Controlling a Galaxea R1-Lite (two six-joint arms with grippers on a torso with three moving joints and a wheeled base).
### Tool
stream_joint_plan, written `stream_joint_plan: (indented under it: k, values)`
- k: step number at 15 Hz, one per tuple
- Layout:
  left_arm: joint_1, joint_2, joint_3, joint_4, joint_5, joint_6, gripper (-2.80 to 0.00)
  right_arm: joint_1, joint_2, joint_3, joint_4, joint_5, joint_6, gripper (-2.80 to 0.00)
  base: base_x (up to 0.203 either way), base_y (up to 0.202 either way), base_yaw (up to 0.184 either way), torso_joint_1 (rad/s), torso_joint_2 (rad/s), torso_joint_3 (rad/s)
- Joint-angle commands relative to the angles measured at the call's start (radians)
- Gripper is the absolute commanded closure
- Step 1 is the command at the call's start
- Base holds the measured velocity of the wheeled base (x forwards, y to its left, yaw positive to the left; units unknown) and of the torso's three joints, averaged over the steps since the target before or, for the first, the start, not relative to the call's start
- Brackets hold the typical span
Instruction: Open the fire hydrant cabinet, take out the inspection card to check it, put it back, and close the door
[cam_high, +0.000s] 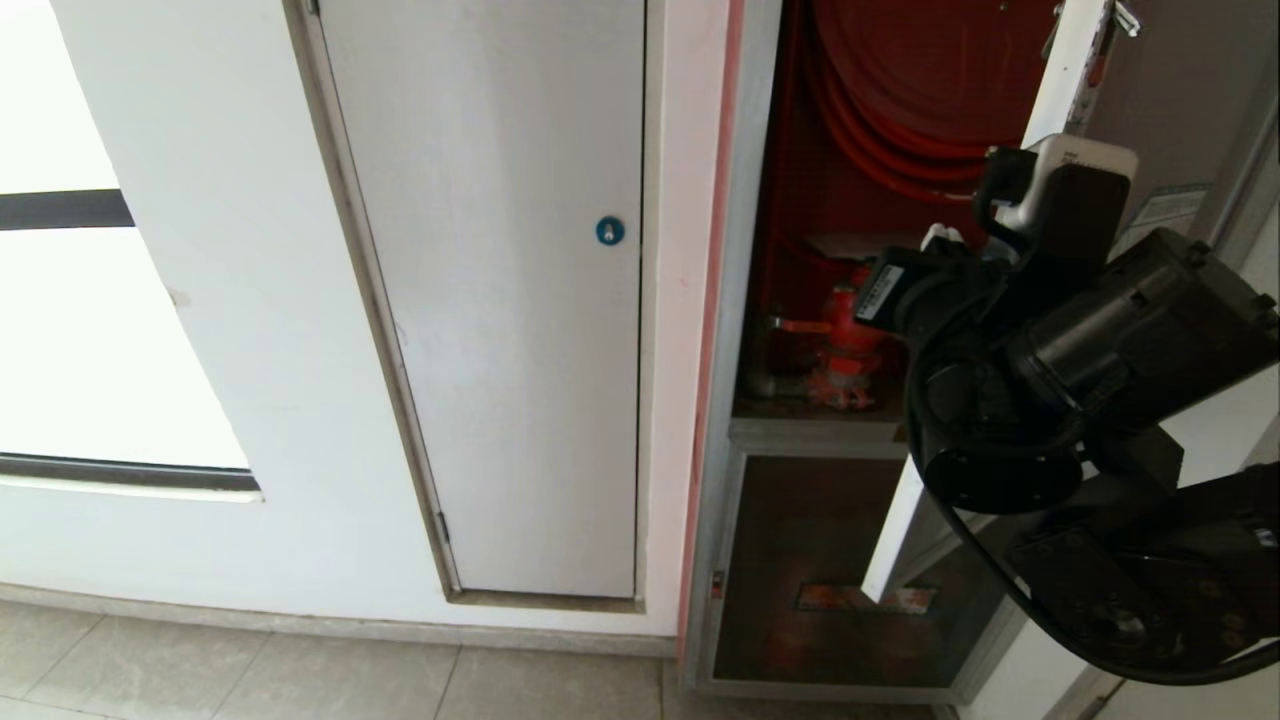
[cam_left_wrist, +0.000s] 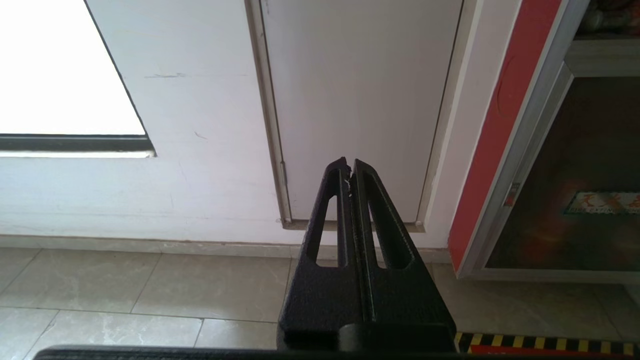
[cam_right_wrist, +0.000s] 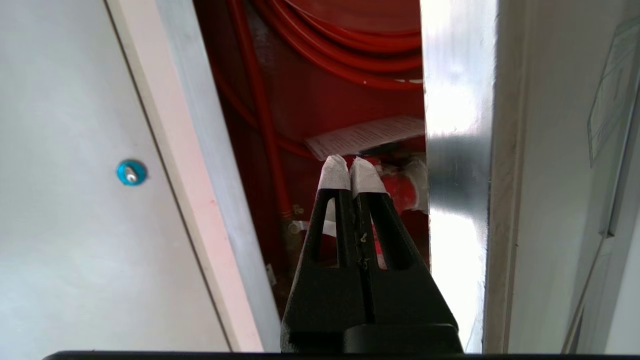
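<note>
The fire hydrant cabinet (cam_high: 745, 300) stands open, red inside, with the hose reel (cam_high: 900, 90) above the red hydrant valve (cam_high: 845, 345). The door (cam_right_wrist: 457, 125) is swung out, and its bright metal edge (cam_high: 1050, 90) crosses in front of the opening. The inspection card (cam_right_wrist: 365, 136) lies flat on top of the valve and also shows in the head view (cam_high: 850, 245). My right gripper (cam_right_wrist: 351, 165) is shut and empty. Its white-taped tips point into the gap beside the door edge, just short of the card. My left gripper (cam_left_wrist: 349, 167) is shut, parked low and pointing at the wall's base.
A plain white panel with a blue round lock (cam_high: 609, 231) adjoins the cabinet on the left. Below the hydrant shelf is a smaller dark panel with a reddish label (cam_high: 865, 598). A bright window (cam_high: 80, 330) is far left, and the floor (cam_left_wrist: 150, 280) is tiled.
</note>
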Motion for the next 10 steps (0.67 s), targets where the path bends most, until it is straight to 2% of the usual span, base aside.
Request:
stream_joint_plan:
  k: [1,10]
  values:
    - [-0.001,0.000,0.006,0.000,0.000,0.000,0.00,-0.016,0.028,0.000,-0.008,0.003,-0.001,0.00,0.000,0.000,0.000,0.000,0.00,0.000]
    - [0.000,0.000,0.006,0.000,0.001,0.000,0.00,-0.051,0.022,0.027,-0.008,0.003,-0.008,0.00,0.000,0.000,0.000,0.000,0.00,0.000]
